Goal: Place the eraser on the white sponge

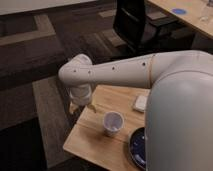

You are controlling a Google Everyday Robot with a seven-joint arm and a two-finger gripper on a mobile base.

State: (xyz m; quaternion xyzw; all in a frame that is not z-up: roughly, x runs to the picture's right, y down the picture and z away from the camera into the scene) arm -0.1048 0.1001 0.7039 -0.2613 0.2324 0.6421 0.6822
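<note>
Nearest the camera bulked the robot's white arm (175,100), filling the right side and reaching left over the wooden table (95,137). At its end the pincer (83,106) pointed down at the table's far left corner. Its two tan tips stood wide apart, with nothing visibly between them.

The eraser did not show anywhere. It may have lain under the wrist or behind the pincer, but that could not be told. The white sponge (140,103) sat toward the far right of the table, partly cut off by the arm. A white cup (113,122) stood between it and the pincer, and a dark blue plate (137,147) lay at the near edge.

The likely risks, judged from this layout:
- **Edge of the table:** the pincer worked right at the corner, so a tip landing off-centre could have nudged a small block over the edge and onto the carpet.
- **The cup:** a low sweep toward the sponge could have clipped the cup and tipped it.
- **The sponge:** it was a small, soft target, and an eraser let go too high or near its rim could have bounced or slid off.
</note>
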